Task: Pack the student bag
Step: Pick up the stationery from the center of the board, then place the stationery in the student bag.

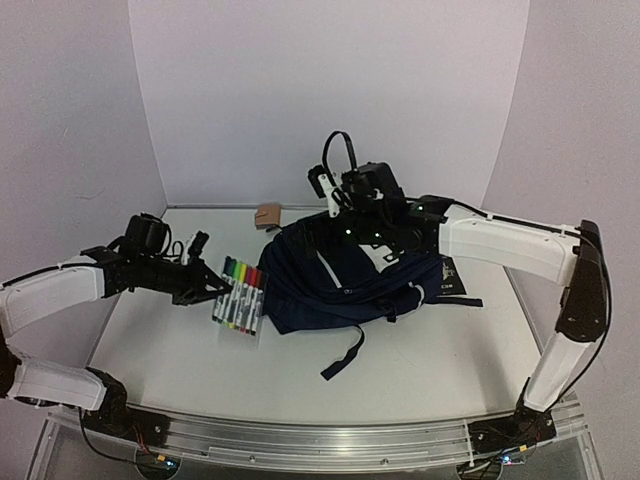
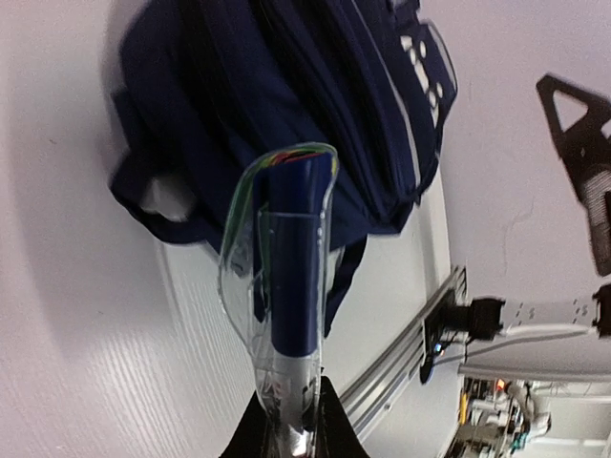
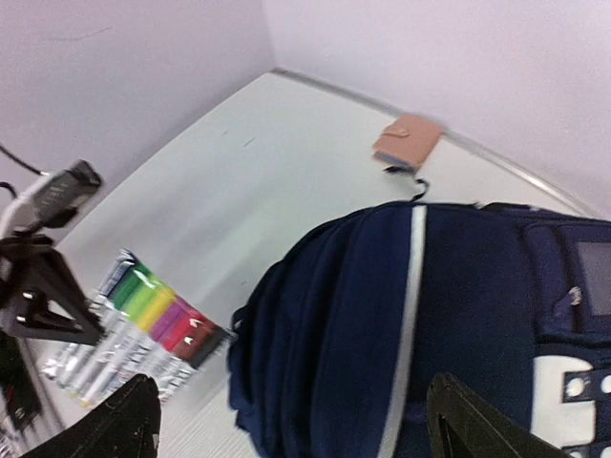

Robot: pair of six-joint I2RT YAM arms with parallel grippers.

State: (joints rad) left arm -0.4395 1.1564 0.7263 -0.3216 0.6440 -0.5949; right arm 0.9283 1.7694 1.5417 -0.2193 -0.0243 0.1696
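Two claws, two different states. Left gripper (image 1: pixel 212 288) clenched on one edge of the marker pack (image 1: pixel 240 295), a flat clear plastic sleeve of green, yellow, red and dark felt pens, held out low over the white table (image 1: pixel 420 350) with its free end toward the bag. Right gripper (image 3: pixel 291 401) spread wide and grasping nothing, hanging over the upper end of the student bag (image 1: pixel 340 285), a large navy blue fabric backpack with thin white piping and white block marks. Lying slumped at the middle-right of the table, just beside the far end of the marker pack, with a dark strap (image 1: pixel 345 360) trailing toward the near edge. Small tan wallet (image 1: pixel 268 216) near the back wall, apart from everything else.

Probably at the step of carrying the pens across to the bag. Impossible to tell from any view whether a zip mouth stands open; from the right wrist, only closed folds of fabric on show.

Several ways to go wrong, by judgement. Pinched at one thin edge only, on slick plastic: liable to swivel or slide out under a quick swing. With no mouth held open, likely to butt against soft fabric, buckle, and shove the bag away rather than enter. Empty right claw close above the cloth: could snag the piping, or meet the left arm if both crowd the same opening. Trailing strap apt to catch on a passing wrist.
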